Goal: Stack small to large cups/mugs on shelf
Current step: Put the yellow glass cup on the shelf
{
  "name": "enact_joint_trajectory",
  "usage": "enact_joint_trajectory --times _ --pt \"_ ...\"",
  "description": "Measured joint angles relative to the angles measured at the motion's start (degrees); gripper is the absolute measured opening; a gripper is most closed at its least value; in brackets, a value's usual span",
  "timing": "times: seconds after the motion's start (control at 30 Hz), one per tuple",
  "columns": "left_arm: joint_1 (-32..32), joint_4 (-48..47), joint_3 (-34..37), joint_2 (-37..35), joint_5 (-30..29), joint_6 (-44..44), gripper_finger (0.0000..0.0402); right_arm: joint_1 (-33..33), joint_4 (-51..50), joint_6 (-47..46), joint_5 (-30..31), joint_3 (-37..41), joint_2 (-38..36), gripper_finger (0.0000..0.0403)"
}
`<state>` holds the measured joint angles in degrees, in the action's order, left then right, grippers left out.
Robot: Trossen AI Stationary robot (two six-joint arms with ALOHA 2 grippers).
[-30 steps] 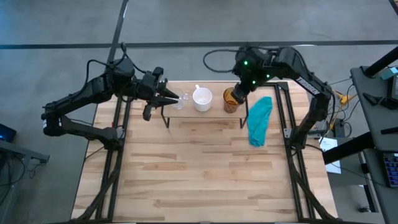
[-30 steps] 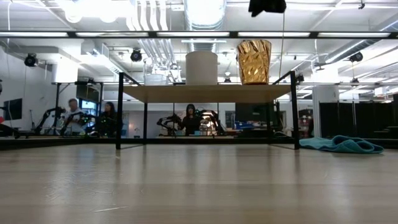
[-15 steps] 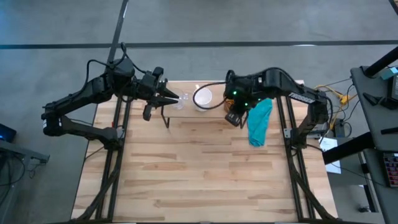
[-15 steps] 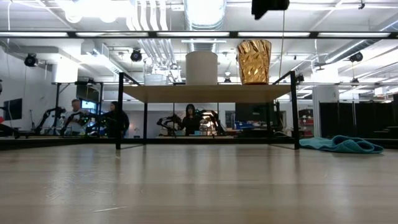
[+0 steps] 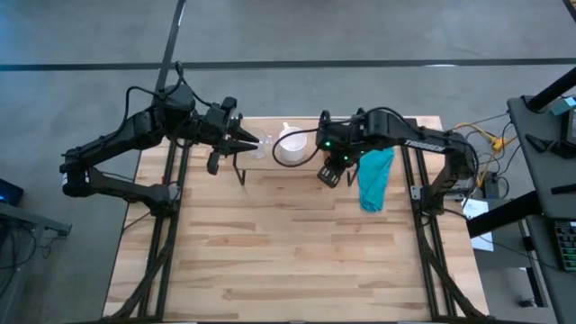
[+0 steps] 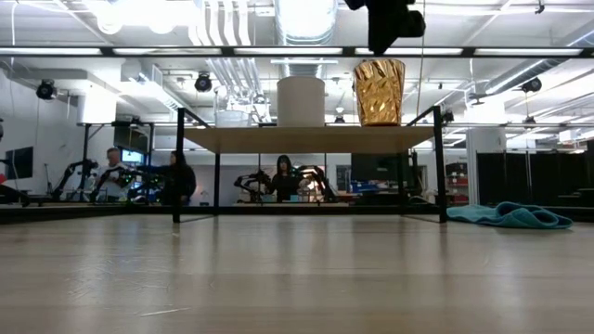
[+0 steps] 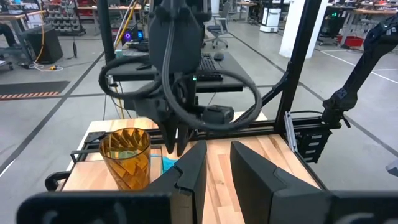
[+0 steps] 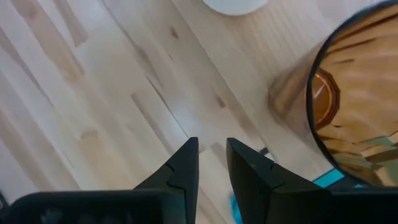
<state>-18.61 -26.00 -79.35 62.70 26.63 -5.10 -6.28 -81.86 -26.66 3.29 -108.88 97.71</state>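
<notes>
At the far left end of the shelf (image 6: 306,139), the left gripper (image 5: 245,143) hangs level with its tip just beside the small clear cup (image 5: 264,147); its fingers (image 7: 189,174) show a narrow gap with nothing between them, so it is released and holds nothing. The clear cup stands on the shelf's left part, faint in the overhead view and hard to make out from table height. Next to it, near the shelf's middle, the white mug (image 5: 290,144) stands upright, seen from the low camera as a plain white cylinder (image 6: 301,101). To the right of the mug stands the amber tumbler (image 6: 379,92), upright on the shelf, its faceted wall clear in the left wrist view (image 7: 127,158). The right gripper (image 5: 330,169) hangs just in front of the tumbler, apart from it, pointing down; its fingers (image 8: 180,168) are slightly parted and grasp nothing, with the tumbler's open rim (image 8: 354,106) just beside them. A teal cloth (image 5: 375,176) lies on the table (image 5: 288,261) past the shelf's right end.
</notes>
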Motion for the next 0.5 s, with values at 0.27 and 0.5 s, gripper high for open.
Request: enact_joint_trajectory --times 0.27,0.5 --pt "-0.01 0.00 0.02 0.00 0.00 0.00 0.0059 0.00 0.01 0.10 1.59 3.81 0.00 0.0077" --pt "-0.01 0.00 0.02 0.00 0.00 0.08 0.0059 0.00 0.05 0.29 3.90 4.88 0.00 0.0077"
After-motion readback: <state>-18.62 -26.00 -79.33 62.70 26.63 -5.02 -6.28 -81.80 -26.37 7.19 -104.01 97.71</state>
